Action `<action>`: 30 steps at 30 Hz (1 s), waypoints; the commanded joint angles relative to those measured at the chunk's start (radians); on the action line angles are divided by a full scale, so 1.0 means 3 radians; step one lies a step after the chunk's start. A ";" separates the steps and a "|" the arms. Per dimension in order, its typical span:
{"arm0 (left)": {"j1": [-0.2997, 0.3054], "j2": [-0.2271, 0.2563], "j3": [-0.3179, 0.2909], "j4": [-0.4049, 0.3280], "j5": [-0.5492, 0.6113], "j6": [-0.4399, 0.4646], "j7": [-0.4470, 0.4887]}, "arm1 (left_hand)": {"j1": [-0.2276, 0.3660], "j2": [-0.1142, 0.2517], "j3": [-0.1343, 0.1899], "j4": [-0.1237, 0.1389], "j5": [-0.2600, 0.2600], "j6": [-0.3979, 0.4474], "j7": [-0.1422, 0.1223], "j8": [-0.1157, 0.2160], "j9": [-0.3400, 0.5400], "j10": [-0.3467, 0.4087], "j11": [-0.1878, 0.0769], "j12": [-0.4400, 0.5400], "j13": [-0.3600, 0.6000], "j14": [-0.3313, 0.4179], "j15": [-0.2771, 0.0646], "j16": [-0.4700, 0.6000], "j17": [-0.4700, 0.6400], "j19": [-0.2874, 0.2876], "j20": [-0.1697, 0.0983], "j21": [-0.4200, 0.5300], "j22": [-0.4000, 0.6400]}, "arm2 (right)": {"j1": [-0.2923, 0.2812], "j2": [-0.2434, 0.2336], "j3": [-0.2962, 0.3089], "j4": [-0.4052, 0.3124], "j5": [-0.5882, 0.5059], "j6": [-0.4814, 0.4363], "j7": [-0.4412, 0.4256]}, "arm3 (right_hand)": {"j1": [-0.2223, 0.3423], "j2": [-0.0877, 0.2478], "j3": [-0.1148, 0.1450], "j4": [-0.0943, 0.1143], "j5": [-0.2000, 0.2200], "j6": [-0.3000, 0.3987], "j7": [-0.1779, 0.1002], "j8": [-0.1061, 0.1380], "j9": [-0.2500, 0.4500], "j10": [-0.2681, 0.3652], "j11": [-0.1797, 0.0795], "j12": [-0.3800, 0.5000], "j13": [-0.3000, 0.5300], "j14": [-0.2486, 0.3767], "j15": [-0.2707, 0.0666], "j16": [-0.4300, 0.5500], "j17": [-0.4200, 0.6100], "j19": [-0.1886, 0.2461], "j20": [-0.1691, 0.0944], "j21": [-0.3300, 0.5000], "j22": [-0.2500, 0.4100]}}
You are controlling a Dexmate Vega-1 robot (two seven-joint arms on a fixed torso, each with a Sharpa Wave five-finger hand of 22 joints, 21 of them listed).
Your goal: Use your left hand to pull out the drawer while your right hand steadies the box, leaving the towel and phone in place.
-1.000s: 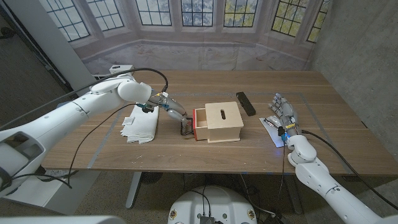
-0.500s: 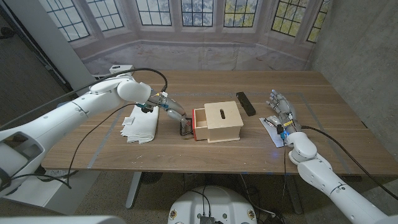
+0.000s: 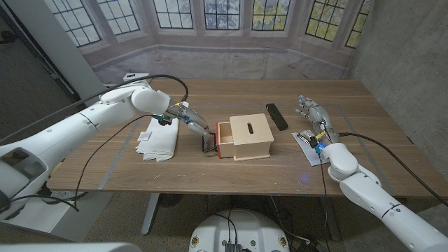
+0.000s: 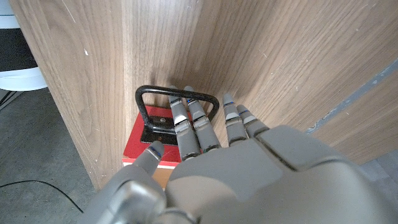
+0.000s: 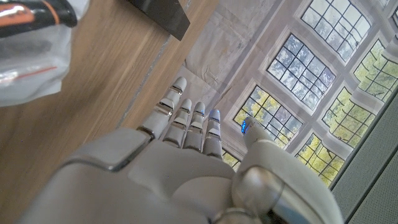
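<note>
The phone (image 5: 158, 14) is cut off at the right wrist picture's edge — the bagged item (image 5: 31, 37) (contents unclear) too.

You have one box (image 3: 250, 137) with one red drawer (image 3: 224, 139), one towel (image 3: 158, 143), one phone (image 3: 276, 116), and two robot hands.

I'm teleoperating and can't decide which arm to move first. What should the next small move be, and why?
Probably bring the right hand across onto the light wooden box. It hovers open, well off to the box's side, near the black phone, while the left hand already has fingers through the black metal drawer handle. Pulling before the box is steadied might drag it.
</note>
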 commanded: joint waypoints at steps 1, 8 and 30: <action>-0.0013 0.0041 -0.0026 -0.0112 -0.0066 0.0138 -0.0153 | -0.0011 0.0035 -0.0002 -0.0005 0.0011 0.0014 -0.0004 -0.0005 0.0014 0.0031 0.0002 -0.0001 0.0017 0.0040 0.0003 0.0012 0.0014 -0.0001 -0.0005 0.0018 0.0001 | 0.0003 -0.0052 -0.0016 -0.0133 -0.0208 -0.0157 -0.0090 | 0.0027 -0.0016 0.0016 -0.0009 0.0020 0.0016 0.0001 0.0001 0.0017 0.0013 -0.0014 0.0002 0.0011 -0.0003 -0.0002 -0.0010 0.0008 -0.0010 -0.0007 0.0005 0.0009; 0.0019 0.0063 -0.0035 -0.0141 -0.0085 0.0186 -0.0162 | -0.0009 0.0035 0.0000 -0.0007 0.0011 0.0002 -0.0004 -0.0010 0.0014 0.0045 0.0010 0.0000 0.0018 0.0050 -0.0003 0.0012 0.0014 0.0004 -0.0003 0.0020 0.0001 | -0.0012 -0.0018 -0.0041 -0.0131 -0.0299 -0.0073 -0.0128 | 0.0029 -0.0015 0.0015 -0.0011 0.0020 0.0022 0.0000 0.0003 0.0017 0.0030 -0.0009 0.0009 0.0011 -0.0001 -0.0004 -0.0009 0.0007 -0.0010 -0.0007 0.0006 0.0009; 0.0024 0.0064 -0.0027 -0.0100 -0.0106 0.0203 -0.0153 | -0.0005 0.0032 0.0004 -0.0010 0.0011 -0.0011 -0.0006 -0.0014 0.0015 0.0035 0.0009 -0.0013 0.0020 0.0057 -0.0004 0.0009 0.0014 0.0008 -0.0002 0.0020 0.0000 | -0.0207 -0.0577 -0.0229 -0.1424 -0.1378 -0.1392 -0.0179 | 0.0043 -0.0041 0.0003 -0.0043 0.0016 0.0093 -0.0053 0.0024 0.0016 0.0075 -0.0128 0.0019 0.0009 -0.0005 -0.0013 -0.0017 -0.0007 -0.0059 0.0011 -0.0010 0.0007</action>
